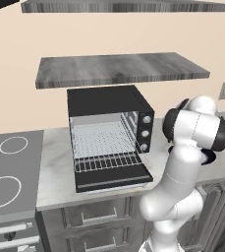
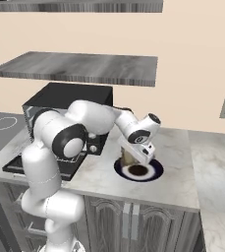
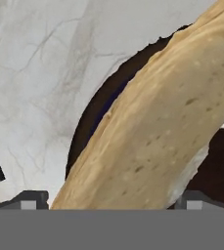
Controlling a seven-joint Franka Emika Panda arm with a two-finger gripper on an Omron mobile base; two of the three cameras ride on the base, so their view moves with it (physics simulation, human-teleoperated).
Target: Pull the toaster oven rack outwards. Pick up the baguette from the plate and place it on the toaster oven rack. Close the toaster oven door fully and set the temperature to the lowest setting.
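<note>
The baguette (image 3: pixel 152 132) is being straddled on the plate (image 2: pixel 155 172), its tan crust being seen close up in the hand view, running between the two dark fingertips (image 3: pixel 31 199), which are being held wide apart on either side of it; no squeeze is being shown yet, so the loaf is judged to be ungrasped. The gripper (image 2: pixel 132 158) is being held low over the plate's far part in the right base view, the bread being glimpsed just beneath it. The plate is being rested on the marble counter (image 2: pixel 182 147), just to the right of the toaster oven (image 1: pixel 109 101). There the toaster oven door (image 1: pixel 115 179) is being left folded down flat and the toaster oven rack (image 1: pixel 108 161) is being shown drawn out over it, so the first step appears done and the pick-up is judged to be in hand. Next, a closing of the jaws on the loaf and a clean lift towards the rack are being called for.
</note>
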